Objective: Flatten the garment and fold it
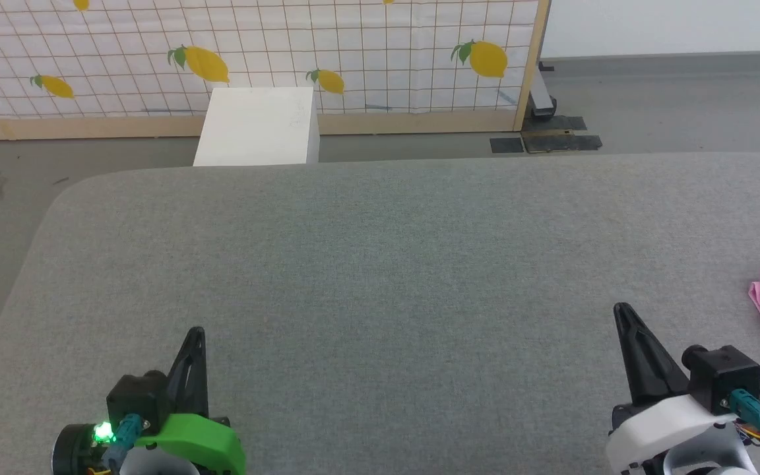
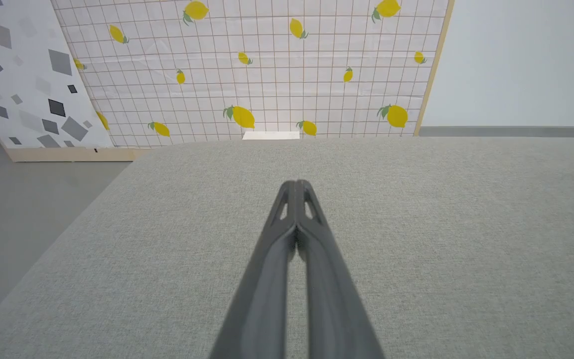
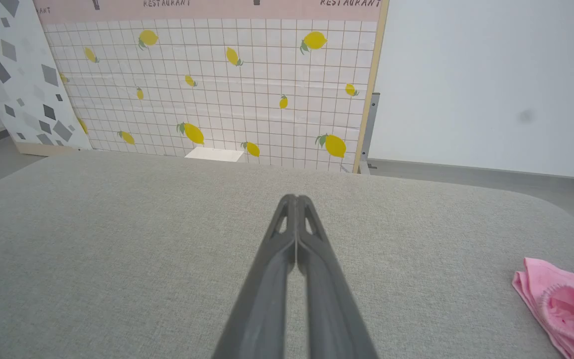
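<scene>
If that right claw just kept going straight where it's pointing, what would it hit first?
Probably nothing soon: the right claw points across the grey surface, with the garment off to its right. Past the far edge stands the lemon screen; depth is unclear.

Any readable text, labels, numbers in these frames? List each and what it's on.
"RESTAURANT": on the pink band along the top of the lemon-print panel, right end, right wrist view.
"RESTAURANT": same band, further left; the tops of the letters are cut by the frame edge.
Two small dark marks on that band: too small to read.
The garment: no readable label or print shows.
</scene>
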`<state>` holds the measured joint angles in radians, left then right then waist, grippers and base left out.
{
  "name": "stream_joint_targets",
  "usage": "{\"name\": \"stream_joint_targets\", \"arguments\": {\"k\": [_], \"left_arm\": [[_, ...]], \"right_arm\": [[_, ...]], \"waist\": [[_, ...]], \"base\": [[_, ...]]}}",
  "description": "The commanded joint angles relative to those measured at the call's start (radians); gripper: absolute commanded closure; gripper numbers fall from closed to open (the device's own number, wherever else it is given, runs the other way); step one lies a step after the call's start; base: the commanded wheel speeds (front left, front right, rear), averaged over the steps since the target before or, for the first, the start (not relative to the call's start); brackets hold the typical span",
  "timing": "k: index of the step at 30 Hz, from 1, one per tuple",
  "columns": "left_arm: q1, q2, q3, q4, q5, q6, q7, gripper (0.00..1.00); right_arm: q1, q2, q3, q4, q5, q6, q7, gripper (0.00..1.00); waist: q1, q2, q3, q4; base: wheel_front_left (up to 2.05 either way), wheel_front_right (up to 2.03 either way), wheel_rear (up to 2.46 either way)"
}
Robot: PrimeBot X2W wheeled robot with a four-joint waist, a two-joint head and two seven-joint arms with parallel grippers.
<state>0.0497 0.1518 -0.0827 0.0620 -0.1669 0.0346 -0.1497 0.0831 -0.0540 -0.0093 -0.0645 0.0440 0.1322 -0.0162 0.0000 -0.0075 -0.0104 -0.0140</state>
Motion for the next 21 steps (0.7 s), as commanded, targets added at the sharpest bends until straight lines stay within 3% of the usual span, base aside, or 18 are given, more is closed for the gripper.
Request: {"name": "stream_joint_targets", "arguments": {"k": [1,21], "left_arm": [[-0.017,-0.009,0.005,-0.005,0.01,-0.007,0.006,1.0],[-0.027,-0.037,0.029,-0.023,0.058,-0.015,0.05,1.0]], "right_arm": [[-0.017,0.002,0.002,0.005,-0.008,-0.001,0.004,1.0],[-0.037,0.002,0.004,0.023,-0.019,-0.001,0.007,1.0]], "waist": [[0.0,0.0032,0.0,0.0],[0.0,0.0045,0.003,0.004]], "base": [[0.0,0.0,0.0],[0.0,0.0,0.0]]}}
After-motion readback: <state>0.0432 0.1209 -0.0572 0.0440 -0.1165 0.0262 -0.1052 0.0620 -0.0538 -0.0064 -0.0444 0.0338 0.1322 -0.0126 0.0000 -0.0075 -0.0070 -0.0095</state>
